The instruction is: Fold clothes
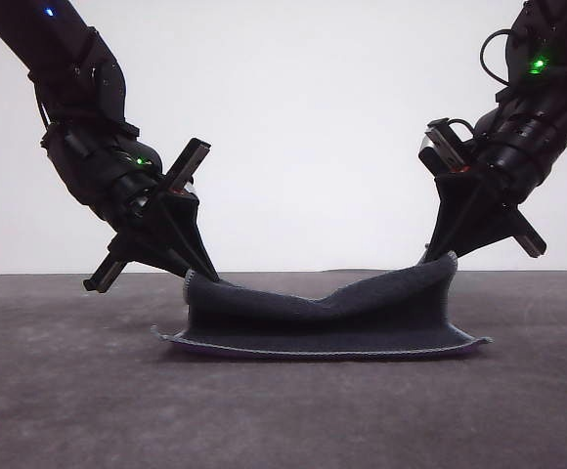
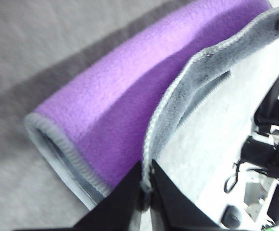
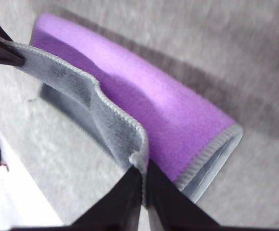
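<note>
One cloth (image 1: 323, 318), small and square, dark grey-blue on the face turned to the front camera, bright purple on the other, light grey stitched edge. Lower part lies on the grey table (image 1: 68, 391); upper edge is lifted and sags in the middle between the two grippers.

Left gripper (image 1: 200, 277): jaws closed on the cloth's upper corner, the stitched edge pinched between the fingertips (image 2: 130, 192), with the purple face curving away beyond them.

Right gripper (image 1: 440, 256): jaws closed on the opposite upper corner, held a little higher than the left one. Its fingertips (image 3: 130, 192) clamp the stitched edge; the purple fold rolls down to the table just beyond.
</note>
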Action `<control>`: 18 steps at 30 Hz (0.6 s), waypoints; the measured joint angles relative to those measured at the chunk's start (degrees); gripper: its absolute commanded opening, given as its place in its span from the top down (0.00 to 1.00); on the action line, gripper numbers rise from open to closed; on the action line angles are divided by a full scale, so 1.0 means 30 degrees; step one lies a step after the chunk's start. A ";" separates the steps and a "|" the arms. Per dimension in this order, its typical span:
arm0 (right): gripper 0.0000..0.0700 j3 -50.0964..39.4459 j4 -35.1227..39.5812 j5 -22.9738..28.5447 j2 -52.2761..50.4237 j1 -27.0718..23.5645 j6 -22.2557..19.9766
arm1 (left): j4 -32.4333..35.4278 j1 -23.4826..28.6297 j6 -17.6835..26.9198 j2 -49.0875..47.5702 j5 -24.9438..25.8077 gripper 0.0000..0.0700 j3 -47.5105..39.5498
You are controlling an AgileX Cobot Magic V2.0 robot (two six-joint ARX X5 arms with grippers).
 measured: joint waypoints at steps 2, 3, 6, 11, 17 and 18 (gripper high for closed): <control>1.00 0.0000 -0.0212 0.0000 0.0000 0.0002 -0.0084 | -0.0460 0.0000 0.0147 0.0000 0.0000 1.00 0.0000; 1.00 0.0000 -0.0339 0.0000 0.0000 0.0002 -0.0103 | -0.0675 0.0000 0.0222 0.0000 0.0000 1.00 0.0000; 1.00 0.0000 -0.0930 0.0000 0.0000 0.0017 -0.0167 | -0.1404 0.0006 0.0593 0.0000 -0.0168 1.00 0.0000; 1.00 0.0000 -0.1043 -0.0002 0.0000 0.0018 -0.0246 | -0.1831 0.0007 0.0801 0.0000 -0.1074 0.99 0.0000; 0.99 0.0000 -0.1288 0.0000 0.0000 0.0090 -0.0254 | -0.2098 0.0007 0.0946 0.0000 -0.1093 0.95 0.0000; 0.99 0.0000 -0.1392 0.0000 0.0000 0.0090 -0.0259 | -0.2103 0.0007 0.0975 0.0000 -0.1093 0.93 0.0000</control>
